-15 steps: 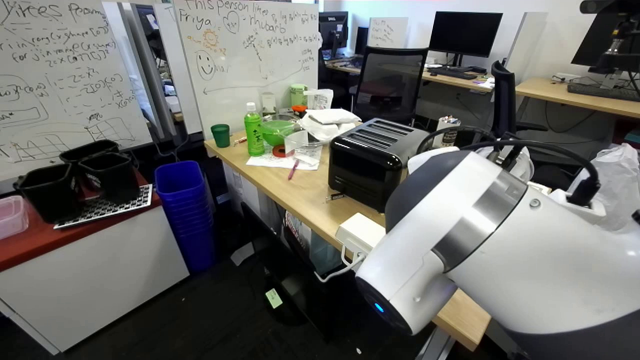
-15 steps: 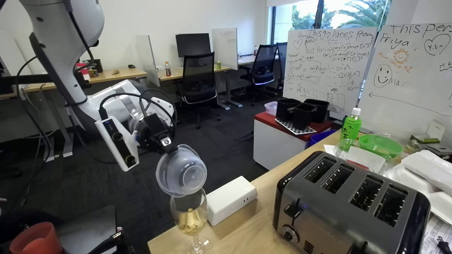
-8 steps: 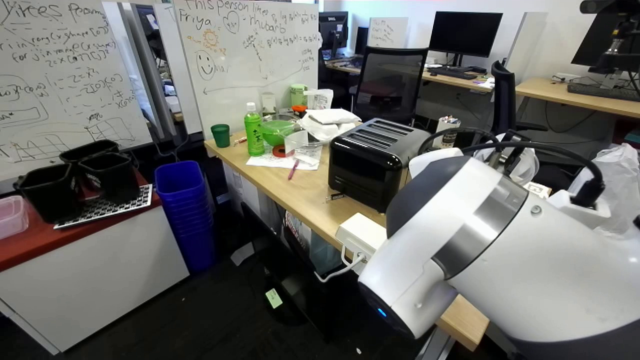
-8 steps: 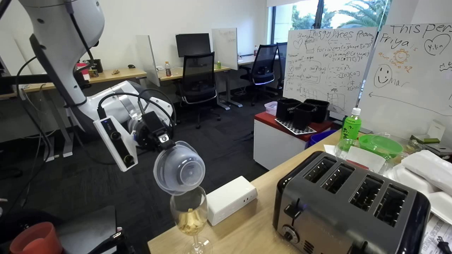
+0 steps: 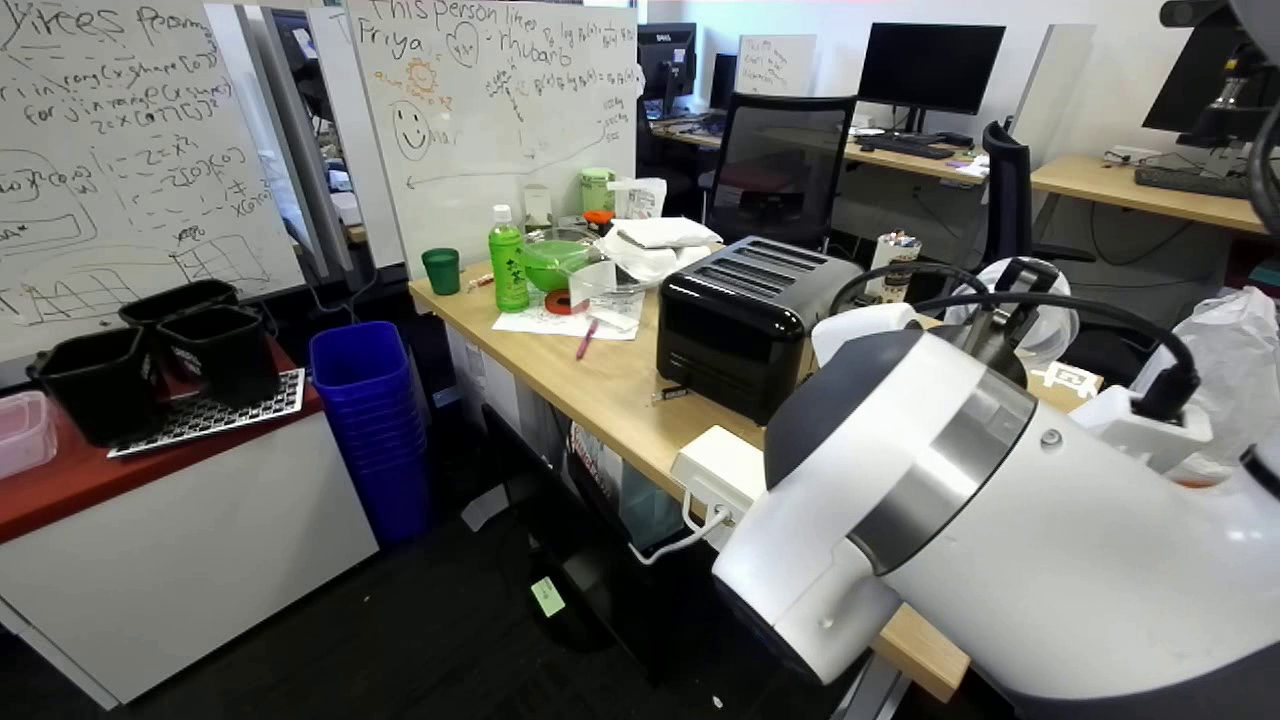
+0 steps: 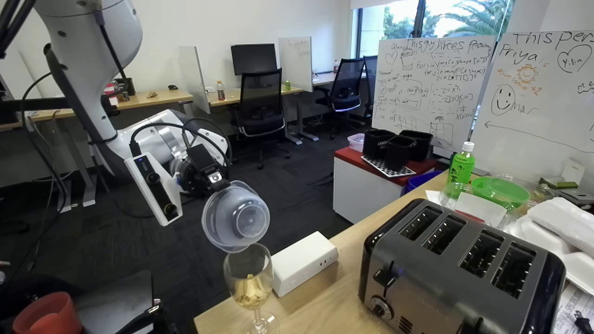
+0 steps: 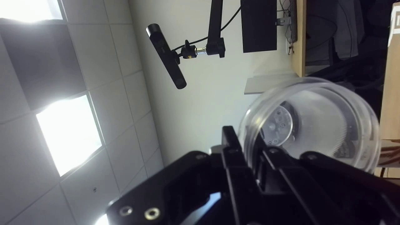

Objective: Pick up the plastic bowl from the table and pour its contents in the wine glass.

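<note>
The clear plastic bowl (image 6: 239, 215) is tilted on its side above the wine glass, its base toward the camera in an exterior view. My gripper (image 7: 243, 137) is shut on the bowl's rim. In the wrist view the bowl (image 7: 325, 122) shows no food pieces inside. The wine glass (image 6: 249, 278) stands upright near the corner of the light-wood table (image 6: 334, 297) and holds pale yellow pieces. The bowl's lower rim overlaps the glass's rim in that view. In an exterior view the bowl (image 5: 1045, 320) shows partly behind the arm, and the wine glass is hidden.
A white box (image 6: 304, 262) sits right beside the glass. A black and steel toaster (image 6: 459, 273) stands further along the table. Behind it are a green bottle (image 6: 461, 167), a green bowl (image 6: 501, 191) and white containers (image 6: 557, 232). A red cup (image 6: 48, 315) is at the lower left.
The bowl has risen a little above the glass, still in my gripper. The pieces in the glass look the same.
</note>
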